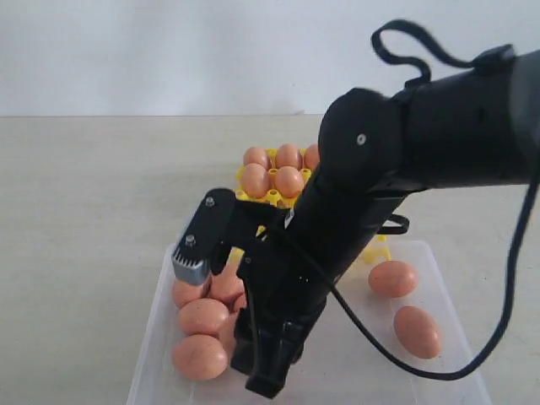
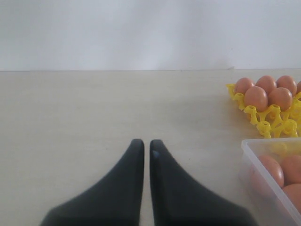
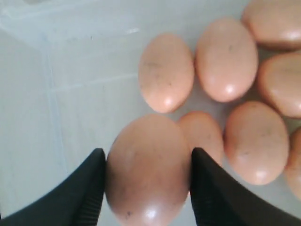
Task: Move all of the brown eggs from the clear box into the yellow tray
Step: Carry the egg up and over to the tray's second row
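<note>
1 egg (image 3: pixel 148 176) held between jaws of the right gripper (image 3: pixel 148 153) inside the box (image 3: pixel 80 94), left gripper (image 2: pixel 146 143) jaws pressed together, empty; next: lift clear toward a free tray (image 2: pixel 263 125) cup.

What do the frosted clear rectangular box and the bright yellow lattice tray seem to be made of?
The frosted clear rectangular box looks like thin translucent plastic, matte rather than glassy: blurred shapes show through its walls. The bright yellow lattice tray looks like moulded plastic with slight gloss: even colour, thin cups and pegs. Plastic is likely, not certain.
</note>
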Action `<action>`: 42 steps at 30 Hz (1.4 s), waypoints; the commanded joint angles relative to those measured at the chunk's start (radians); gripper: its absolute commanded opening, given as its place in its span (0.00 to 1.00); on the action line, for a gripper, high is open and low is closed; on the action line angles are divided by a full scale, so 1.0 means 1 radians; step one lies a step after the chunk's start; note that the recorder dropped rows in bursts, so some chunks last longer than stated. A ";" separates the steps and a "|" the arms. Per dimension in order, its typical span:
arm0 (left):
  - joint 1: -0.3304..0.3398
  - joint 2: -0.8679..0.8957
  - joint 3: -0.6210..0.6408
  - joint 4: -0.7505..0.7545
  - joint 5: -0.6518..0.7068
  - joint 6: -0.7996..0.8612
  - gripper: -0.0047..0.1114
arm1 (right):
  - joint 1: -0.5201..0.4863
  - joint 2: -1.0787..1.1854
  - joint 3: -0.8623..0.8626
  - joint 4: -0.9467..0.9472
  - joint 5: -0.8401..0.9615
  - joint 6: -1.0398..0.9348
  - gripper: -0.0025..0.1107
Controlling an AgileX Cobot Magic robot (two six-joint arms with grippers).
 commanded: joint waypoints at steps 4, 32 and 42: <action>-0.009 -0.002 0.004 -0.001 -0.001 0.003 0.08 | 0.001 -0.179 -0.002 0.106 -0.196 0.035 0.02; -0.009 -0.002 0.004 -0.001 -0.001 0.003 0.08 | -0.236 -0.245 -0.002 0.474 -1.883 0.074 0.02; -0.009 -0.002 0.004 -0.001 -0.001 0.003 0.08 | -0.643 -0.236 -0.003 -0.499 -1.474 1.084 0.02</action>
